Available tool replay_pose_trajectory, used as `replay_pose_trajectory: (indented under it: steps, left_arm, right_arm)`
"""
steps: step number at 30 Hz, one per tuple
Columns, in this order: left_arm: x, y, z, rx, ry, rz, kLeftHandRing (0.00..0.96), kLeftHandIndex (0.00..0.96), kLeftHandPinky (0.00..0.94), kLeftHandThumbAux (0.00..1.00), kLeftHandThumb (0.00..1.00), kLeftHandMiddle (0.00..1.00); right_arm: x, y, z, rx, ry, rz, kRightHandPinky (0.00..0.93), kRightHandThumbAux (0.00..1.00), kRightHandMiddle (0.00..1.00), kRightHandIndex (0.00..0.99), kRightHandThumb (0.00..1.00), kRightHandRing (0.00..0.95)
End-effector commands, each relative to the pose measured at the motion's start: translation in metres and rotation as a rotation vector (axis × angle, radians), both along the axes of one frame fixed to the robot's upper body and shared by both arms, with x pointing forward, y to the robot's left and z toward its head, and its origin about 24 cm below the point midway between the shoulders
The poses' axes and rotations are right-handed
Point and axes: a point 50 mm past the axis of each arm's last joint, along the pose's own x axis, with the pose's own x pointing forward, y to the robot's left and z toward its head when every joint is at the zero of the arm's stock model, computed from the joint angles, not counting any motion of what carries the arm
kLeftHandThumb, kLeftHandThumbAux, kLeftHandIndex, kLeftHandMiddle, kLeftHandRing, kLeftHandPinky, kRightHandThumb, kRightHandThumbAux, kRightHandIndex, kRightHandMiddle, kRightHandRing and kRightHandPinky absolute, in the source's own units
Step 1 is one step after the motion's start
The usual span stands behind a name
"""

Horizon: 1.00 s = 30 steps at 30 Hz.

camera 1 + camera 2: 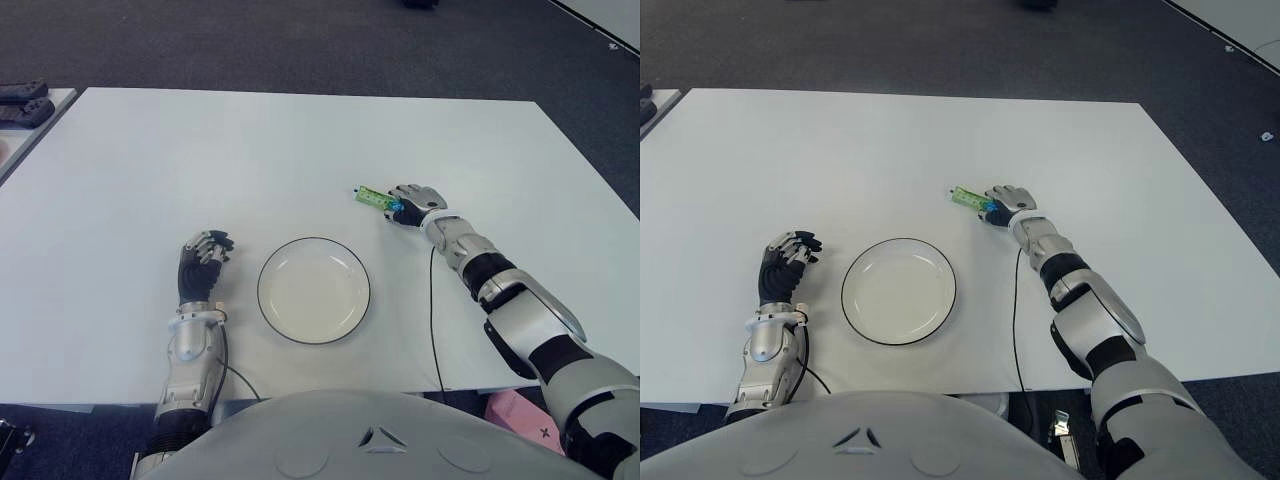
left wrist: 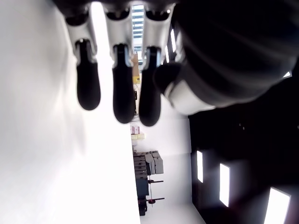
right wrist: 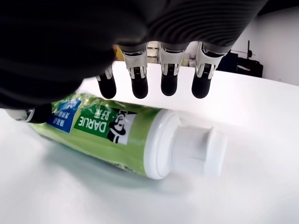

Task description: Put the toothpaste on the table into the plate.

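Toothpaste in a green plastic tube [image 3: 107,135] is lying on the white table [image 1: 300,150], apparently not yet gripped, under the right hand [image 1: 415,205] with fingers extended, beside the empty white round plate [image 1: 313,290]; left hand [image 1: 203,258] is curling loosely, holding nothing.

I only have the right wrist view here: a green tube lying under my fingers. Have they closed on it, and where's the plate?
Observer: Not closed. The right hand hovers over the toothpaste, fingers spread above it.
Operator: And the plate?
Observer: The plate is nearer the robot and to the tube's left, holding nothing.
Operator: Is the left hand in the way?
Observer: No. The left hand shows left of the plate, fingers curled, holding nothing.
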Motion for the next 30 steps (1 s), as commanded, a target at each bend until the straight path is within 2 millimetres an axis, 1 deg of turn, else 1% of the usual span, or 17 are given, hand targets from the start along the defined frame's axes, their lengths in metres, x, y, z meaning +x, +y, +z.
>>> replay_pose_trajectory:
  steps: [1, 3, 5, 7, 13, 20, 30]
  left_arm:
    - [-0.011, -0.002, -0.014, -0.018, 0.092, 0.013, 0.495, 0.426, 0.514, 0.726, 0.703, 0.494]
    - [-0.011, -0.002, -0.014, -0.02, 0.094, 0.014, 0.494, 0.425, 0.516, 0.726, 0.702, 0.493]
    - [-0.013, -0.001, -0.014, -0.02, 0.102, 0.018, 0.496, 0.425, 0.522, 0.726, 0.703, 0.492]
    - [-0.014, -0.001, -0.014, -0.019, 0.106, 0.02, 0.498, 0.426, 0.523, 0.726, 0.703, 0.494]
    - [-0.017, 0.002, -0.013, -0.016, 0.109, 0.019, 0.498, 0.426, 0.52, 0.726, 0.703, 0.493]
    - [-0.021, 0.003, -0.012, -0.016, 0.102, 0.02, 0.498, 0.427, 0.526, 0.725, 0.704, 0.495]
    - [-0.024, 0.006, -0.012, -0.022, 0.102, 0.032, 0.502, 0.43, 0.529, 0.724, 0.707, 0.502]
  right_arm:
    - [-0.012, -0.001, -0.01, -0.016, 0.034, 0.012, 0.0, 0.123, 0.0, 0.0, 0.566, 0.0]
    - [-0.015, -0.001, -0.011, -0.015, 0.04, 0.014, 0.0, 0.123, 0.0, 0.0, 0.567, 0.0]
    - [-0.027, -0.002, -0.026, -0.022, 0.081, 0.001, 0.0, 0.126, 0.0, 0.0, 0.567, 0.0]
    - [-0.033, -0.003, -0.034, -0.029, 0.103, -0.01, 0.0, 0.131, 0.0, 0.0, 0.567, 0.0]
    - [-0.043, -0.01, -0.053, -0.057, 0.151, -0.065, 0.0, 0.14, 0.0, 0.0, 0.555, 0.0]
    - [-0.047, -0.014, -0.061, -0.054, 0.178, -0.143, 0.0, 0.192, 0.0, 0.0, 0.546, 0.0]
    - [-0.054, -0.016, -0.067, 0.006, 0.165, -0.239, 0.0, 0.326, 0.0, 0.0, 0.534, 0.0]
